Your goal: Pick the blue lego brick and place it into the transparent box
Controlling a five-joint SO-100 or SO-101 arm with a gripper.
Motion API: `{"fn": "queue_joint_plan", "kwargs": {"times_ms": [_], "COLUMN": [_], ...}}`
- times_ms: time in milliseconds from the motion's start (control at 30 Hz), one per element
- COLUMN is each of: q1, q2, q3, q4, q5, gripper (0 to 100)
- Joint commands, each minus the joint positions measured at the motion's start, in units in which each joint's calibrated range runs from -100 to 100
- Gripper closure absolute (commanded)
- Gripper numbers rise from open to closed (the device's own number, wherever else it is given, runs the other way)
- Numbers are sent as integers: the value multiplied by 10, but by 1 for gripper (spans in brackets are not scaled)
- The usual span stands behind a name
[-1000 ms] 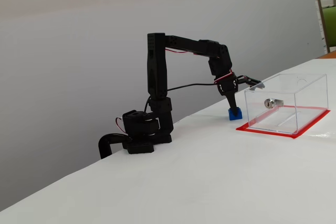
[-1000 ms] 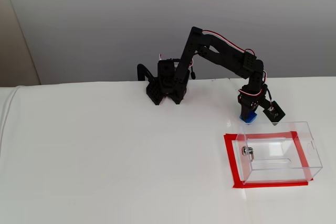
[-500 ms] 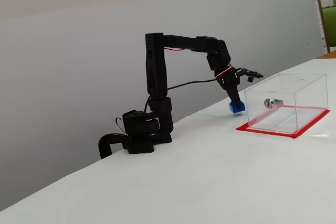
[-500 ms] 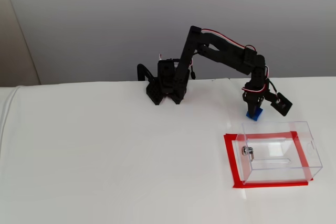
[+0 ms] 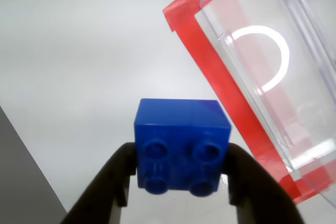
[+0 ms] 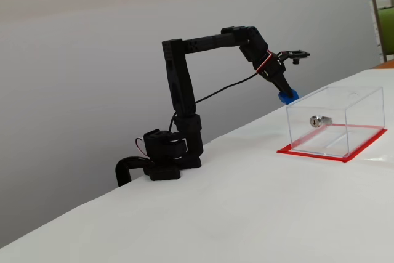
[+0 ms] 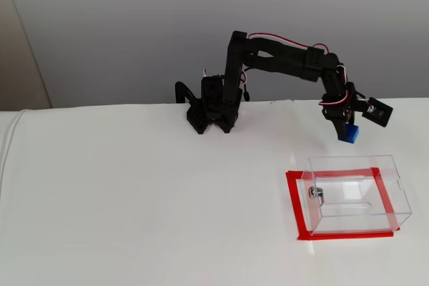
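One glossy blue lego brick point(image 5: 181, 148) with four round studs, pinched between the matte black gripper point(image 5: 178, 182) fingers and held aloft just beside the top edge of one transparent box point(image 6: 335, 121), clear hard walls, red tape around its base point(image 7: 295, 205), one silver metal cylinder point(image 6: 317, 121), white table point(image 7: 134, 199).

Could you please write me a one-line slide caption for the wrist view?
Gripper holds the blue lego brick, studs toward the camera, above the white table beside the transparent box.
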Motion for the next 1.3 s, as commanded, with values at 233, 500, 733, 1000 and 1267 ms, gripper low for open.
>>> {"fn": "queue_joint_plan", "kwargs": {"times_ms": [233, 500, 733, 1000, 1267], "q1": [51, 128, 198, 262, 302], "q2": [-42, -43, -70, -79, -70], "q3": [-134, -171, -154, -149, -146], "q4": [-5, -3, 4, 33, 62], "q5": [7, 7, 9, 20, 20], "gripper": [90, 90, 90, 90, 90]}}
